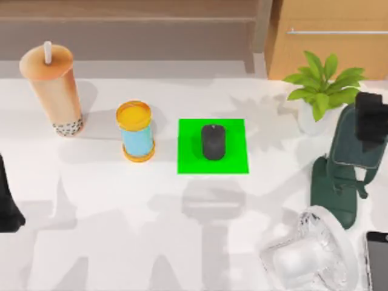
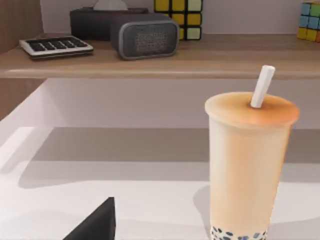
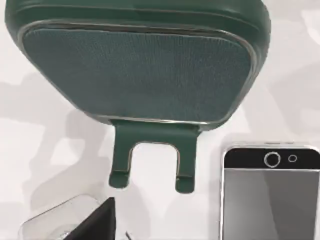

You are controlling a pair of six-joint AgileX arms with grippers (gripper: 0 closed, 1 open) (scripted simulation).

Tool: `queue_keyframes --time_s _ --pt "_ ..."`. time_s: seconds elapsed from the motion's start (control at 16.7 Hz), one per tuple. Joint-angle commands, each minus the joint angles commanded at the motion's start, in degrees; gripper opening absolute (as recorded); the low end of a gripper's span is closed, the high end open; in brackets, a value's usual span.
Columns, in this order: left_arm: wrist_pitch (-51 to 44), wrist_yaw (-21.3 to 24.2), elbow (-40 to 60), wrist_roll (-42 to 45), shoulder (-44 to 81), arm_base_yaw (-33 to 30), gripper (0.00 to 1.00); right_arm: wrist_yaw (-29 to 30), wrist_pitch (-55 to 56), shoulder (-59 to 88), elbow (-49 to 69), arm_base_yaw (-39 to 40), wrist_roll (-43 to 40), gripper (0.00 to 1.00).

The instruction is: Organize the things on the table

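Note:
The small black gadget (image 1: 213,141) lies on the green patch (image 1: 233,160) in the middle of the white table (image 1: 121,230). At the back left stands the tall bubble tea cup (image 1: 53,91) with its white straw, upright, and it is close in the left wrist view (image 2: 249,165). The clear-caged fan (image 1: 312,251) sits at the front right, with the grey-screened smartphone (image 1: 378,262) lying flat beside it (image 3: 270,200). My left gripper (image 1: 7,209) is parked at the left edge. My right gripper (image 1: 371,121) hovers over a dark green device at the right.
An orange-lidded blue can (image 1: 136,131) stands left of the green patch. A potted plant (image 1: 321,85) is at the back right. The dark green device on a stand (image 1: 345,170) (image 3: 140,65) lies between the plant and the fan. A wooden shelf (image 2: 200,62) runs behind the table.

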Motion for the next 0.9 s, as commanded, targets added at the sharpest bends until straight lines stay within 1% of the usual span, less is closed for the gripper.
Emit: queue_keyframes --time_s 0.24,0.42,0.6,0.9 --pt "0.0 0.0 0.0 0.0 0.0 0.0 1.0 -0.03 4.35 -7.55 -18.75 -0.4 -0.07 1.0" --pt "0.0 0.0 0.0 0.0 0.0 0.0 1.0 -0.29 7.52 -9.81 -27.48 0.48 -0.01 1.0" --pt "0.0 0.0 0.0 0.0 0.0 0.0 1.0 -0.63 9.17 -10.01 -30.73 1.41 0.01 1.0" --pt "0.0 0.0 0.0 0.0 0.0 0.0 1.0 -0.52 9.01 -9.84 -30.65 1.22 -0.03 1.0"
